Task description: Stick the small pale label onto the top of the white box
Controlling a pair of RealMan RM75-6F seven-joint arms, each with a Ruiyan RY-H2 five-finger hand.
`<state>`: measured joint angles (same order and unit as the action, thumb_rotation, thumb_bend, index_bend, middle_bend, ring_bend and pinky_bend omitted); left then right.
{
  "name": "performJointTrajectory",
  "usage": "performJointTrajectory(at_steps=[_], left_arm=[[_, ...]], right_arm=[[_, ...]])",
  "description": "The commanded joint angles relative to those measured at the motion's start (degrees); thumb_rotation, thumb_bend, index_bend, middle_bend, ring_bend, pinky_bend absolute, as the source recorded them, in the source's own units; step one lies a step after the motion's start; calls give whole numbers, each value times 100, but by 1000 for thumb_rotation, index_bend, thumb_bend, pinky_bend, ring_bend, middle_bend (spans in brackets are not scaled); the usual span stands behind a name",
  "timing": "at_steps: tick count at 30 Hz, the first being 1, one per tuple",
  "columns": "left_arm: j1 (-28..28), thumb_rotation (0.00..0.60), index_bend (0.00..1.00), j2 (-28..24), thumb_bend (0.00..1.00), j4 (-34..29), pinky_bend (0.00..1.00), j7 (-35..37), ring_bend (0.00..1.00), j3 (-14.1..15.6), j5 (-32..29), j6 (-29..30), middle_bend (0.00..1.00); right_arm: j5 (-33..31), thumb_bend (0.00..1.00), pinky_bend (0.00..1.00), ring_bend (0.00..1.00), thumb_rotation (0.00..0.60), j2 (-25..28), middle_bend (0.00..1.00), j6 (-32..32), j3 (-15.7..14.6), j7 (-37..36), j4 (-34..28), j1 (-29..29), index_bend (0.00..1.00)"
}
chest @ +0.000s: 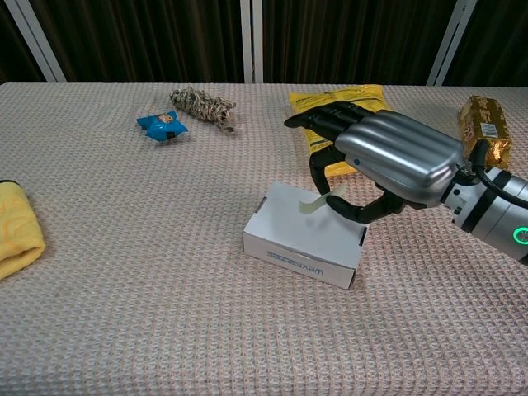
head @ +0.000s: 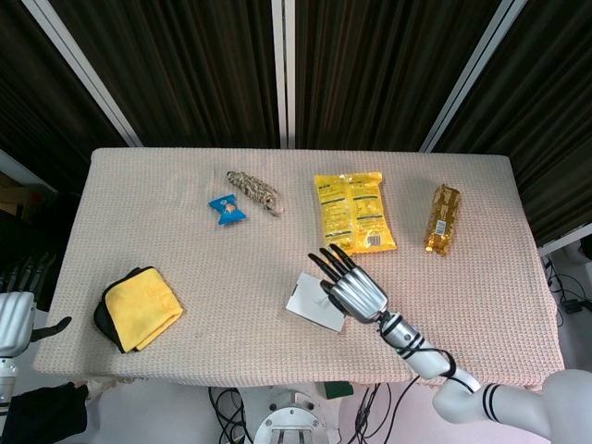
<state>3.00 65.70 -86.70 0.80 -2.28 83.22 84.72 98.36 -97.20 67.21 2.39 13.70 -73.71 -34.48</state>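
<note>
1. The right hand (chest: pixel 388 161) is held palm-down over the white box (chest: pixel 304 234), with its forearm running off toward the near right edge of the table (head: pixel 185 351).
2. The small pale label (chest: pixel 318 203) is pinched between thumb and a finger; the other fingers (chest: pixel 318 120) are stretched forward and slightly spread.
3. The label is seen just above the box top, beneath the palm; whether it touches the box cannot be told for certain.
4. The label's long axis lies roughly level, its free end pointing away from the thumb toward the robot's left.
5. The box lies flat directly under the hand, its long axis running slantwise from near the wrist out to the left.
6. The left hand (head: pixel 13 319) is seen only at the table's left edge, off the surface, fingers apart and holding nothing.
7. Beyond the fingertips a yellow snack bag (head: pixel 352 214) is lying; a golden packet (head: pixel 442 218) sits further right.
8. The table is covered by a beige woven cloth (chest: pixel 124 289), and dark curtains (head: pixel 185 65) hang behind.
</note>
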Motion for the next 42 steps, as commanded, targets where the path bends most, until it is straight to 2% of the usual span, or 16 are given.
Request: performJointTrajectory(at_steps=[1,17,27,42], left_arm=[[-2,600,76,-5,40,0,96,3,31,-3,-1,6,66],[12,600,76,-27,40,6,96,35,31,-8,-41,-62,66],[19,600,76,-11,40,13,97,36,31,-4,-29,-70,66],[14,600,76,-16,40,-9,96,6,31,-1,-16,-51,66]], right_arm=[[-9,437,0,0,600,-55,22,-19,5,10,56,-38,638],[-160,418,0,0,600,-166,12,-122,-18,149,155,-126,591],[-264,365,0,0,600,-63,7,-199,-63,215,33,-128,532],[-255,352,0,0,600,153,5,-92,-183,216,-213,-41,521]])
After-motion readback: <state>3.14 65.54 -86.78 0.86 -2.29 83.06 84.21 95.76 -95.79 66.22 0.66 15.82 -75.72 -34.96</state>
